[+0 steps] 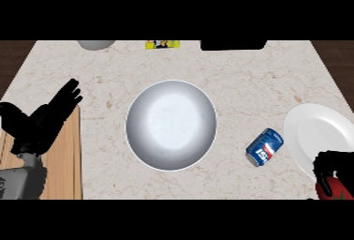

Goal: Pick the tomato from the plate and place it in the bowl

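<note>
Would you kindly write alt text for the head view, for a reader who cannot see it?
The right hand, at the lower right, curls round a red tomato at the white plate's near edge. A grey bowl sits mid-counter with a blue can lying between bowl and plate; the open left hand rests at the left.

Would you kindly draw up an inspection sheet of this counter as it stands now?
Surface: pale marble counter, wooden board at its left edge.
Job's things: grey bowl at centre, holding nothing; white plate at right; red tomato at the plate's near edge.
Clutter: blue can lying between bowl and plate; yellow item, grey dish, dark object at the far edge.
Hands: left hand open, resting over the board; right hand curled round the tomato.
Cables: nothing seen.
Surroundings: dark wooden floor.
</note>
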